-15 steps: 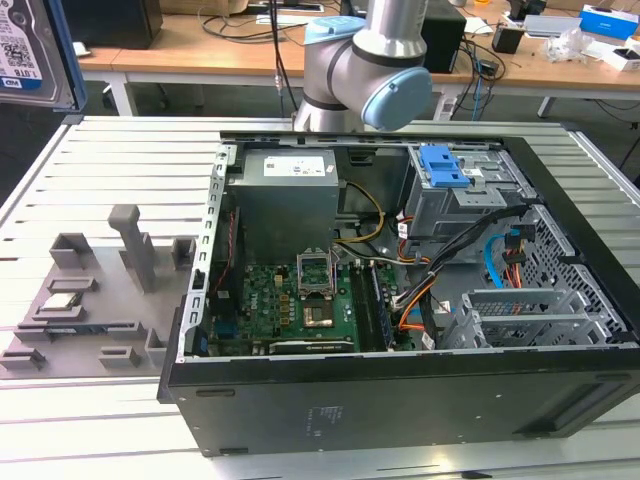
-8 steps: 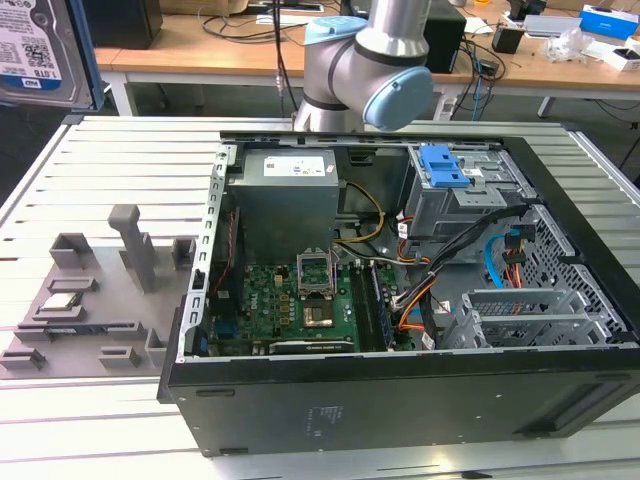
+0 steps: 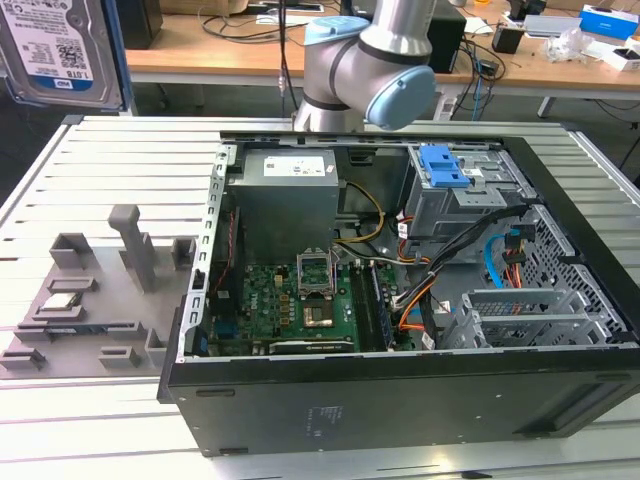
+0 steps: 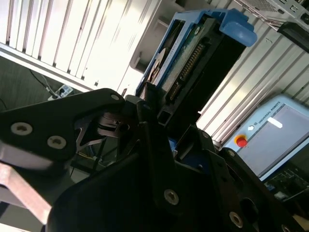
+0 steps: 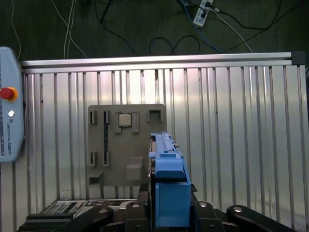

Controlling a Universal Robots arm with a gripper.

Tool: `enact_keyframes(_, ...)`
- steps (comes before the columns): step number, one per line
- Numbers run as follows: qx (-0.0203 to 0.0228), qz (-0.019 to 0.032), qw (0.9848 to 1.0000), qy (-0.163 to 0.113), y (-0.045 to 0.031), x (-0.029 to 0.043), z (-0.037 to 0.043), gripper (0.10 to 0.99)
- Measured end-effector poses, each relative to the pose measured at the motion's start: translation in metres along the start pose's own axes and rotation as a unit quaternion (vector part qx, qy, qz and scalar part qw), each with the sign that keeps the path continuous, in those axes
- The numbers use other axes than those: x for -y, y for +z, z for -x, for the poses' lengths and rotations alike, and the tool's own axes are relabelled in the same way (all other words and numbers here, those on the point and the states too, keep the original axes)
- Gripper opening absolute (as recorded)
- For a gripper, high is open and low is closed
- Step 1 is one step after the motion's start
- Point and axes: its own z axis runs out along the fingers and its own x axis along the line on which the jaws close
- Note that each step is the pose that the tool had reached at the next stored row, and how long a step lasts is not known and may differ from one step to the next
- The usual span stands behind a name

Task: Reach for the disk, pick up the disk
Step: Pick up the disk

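The disk (image 3: 55, 50) is a silver-grey hard drive with a barcode label and a blue rail along its edge. It hangs high at the exterior view's upper left, well above the slatted table. In the second wrist view the disk (image 4: 193, 53) stands edge-on with its connector row showing, and my gripper (image 4: 166, 121) is shut on its lower end, black fingers (image 4: 149, 108) pressing its sides. In the first wrist view the disk's blue rail (image 5: 169, 179) rises from my gripper (image 5: 169, 215), far over the table.
An open computer case (image 3: 400, 400) lies on the table, with a blue latch on a grey cage (image 3: 445, 165) inside. A grey fixture plate (image 3: 90, 300) holding a small chip sits to the case's left in the exterior view. A teach pendant (image 5: 9, 116) lies at the table's edge.
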Motion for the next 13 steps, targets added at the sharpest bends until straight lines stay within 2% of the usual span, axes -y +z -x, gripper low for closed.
enact_keyframes(7, -0.0001, 0.0000, 1.0000, 0.000, -0.0010, 0.0213, 0.0007, 0.365)
enact_keyframes(8, -0.0002, 0.0000, 1.0000, 0.000, -0.0015, 0.0330, 0.0011, 0.365)
enact_keyframes(9, -0.0005, 0.0000, 1.0000, 0.000, -0.0022, 0.0478, 0.0016, 0.365)
enact_keyframes(10, -0.0005, 0.0000, 1.0000, 0.000, -0.0024, 0.0540, 0.0018, 0.365)
enact_keyframes(13, -0.0006, 0.0001, 1.0000, 0.000, -0.0029, 0.0631, 0.0021, 0.365)
